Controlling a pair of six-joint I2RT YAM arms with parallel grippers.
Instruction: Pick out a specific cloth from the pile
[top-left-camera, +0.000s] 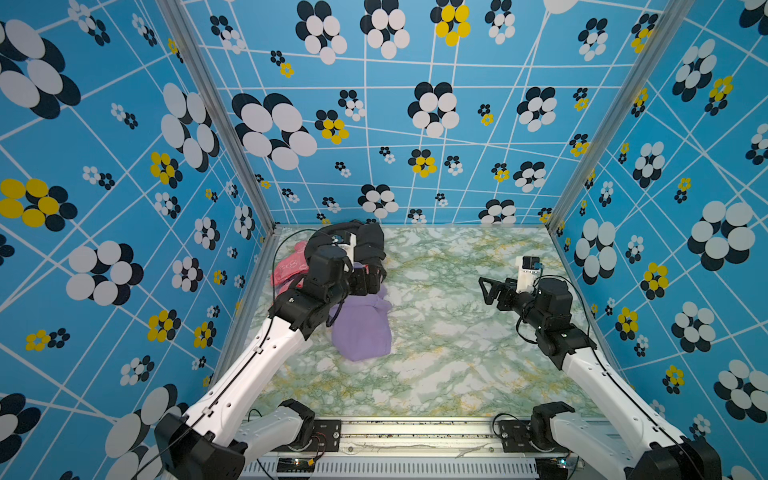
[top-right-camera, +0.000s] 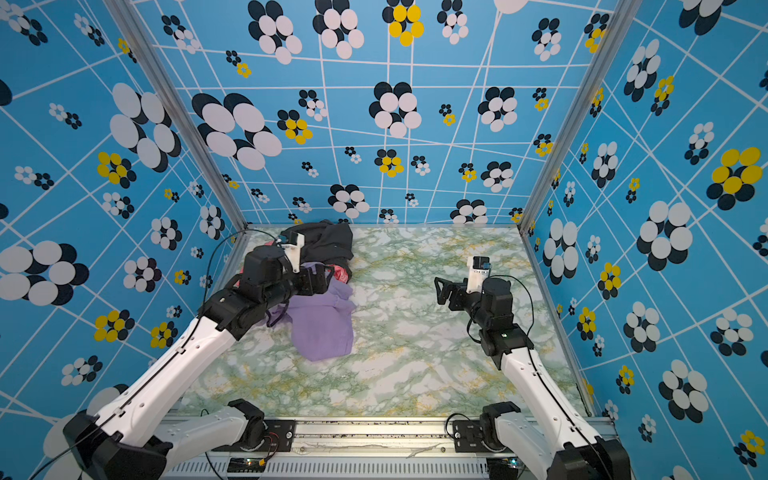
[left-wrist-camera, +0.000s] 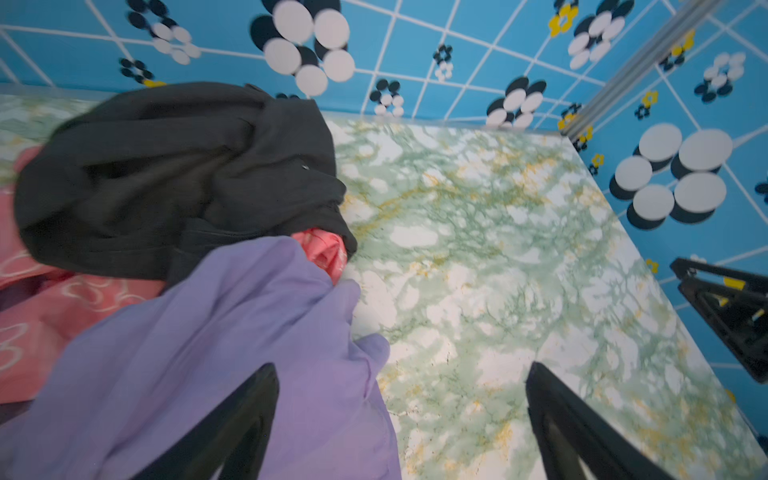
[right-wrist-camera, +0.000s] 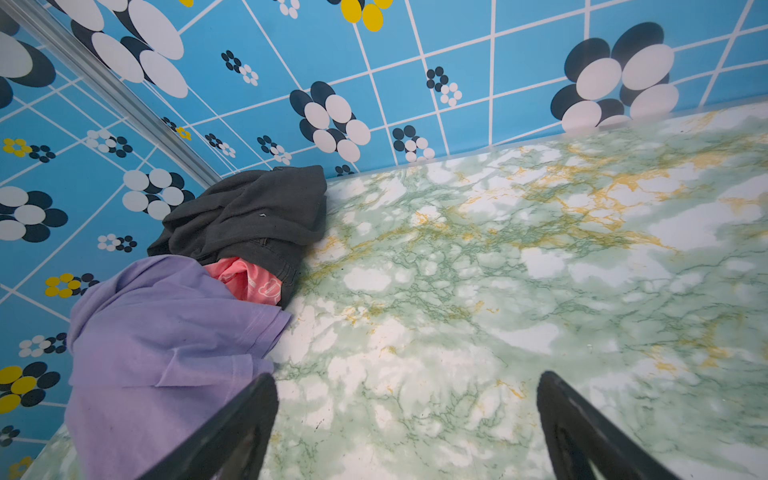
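Left tool (left-wrist-camera: 402, 368): jaws wide apart, nothing held, poised over far end of plain lavender-purple fabric cloth (top-left-camera: 361, 328). Right tool (right-wrist-camera: 407, 376): wide apart, empty, well apart from cloth.

Cloth on green marbled desk (top-left-camera: 457, 332). Long axis far-to-near, free end toward near edge, far end touching pile (right-wrist-camera: 249, 224) of black and coral-pink soft garments.

Step judged: approach before a grasp. Next move calls for lowering left tool to the pile and closing on fabric.

No legible text or labels

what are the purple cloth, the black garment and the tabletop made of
Purple cloth: looks like thin matte jersey knit, with soft folds and a stitched hem. Black garment: heavier matte fabric, maybe washed cotton or denim; stiffer creases, a seam. Tabletop: smooth, hard surface with green-and-gold marble print and a faint sheen; likely a film or laminate, not certain.
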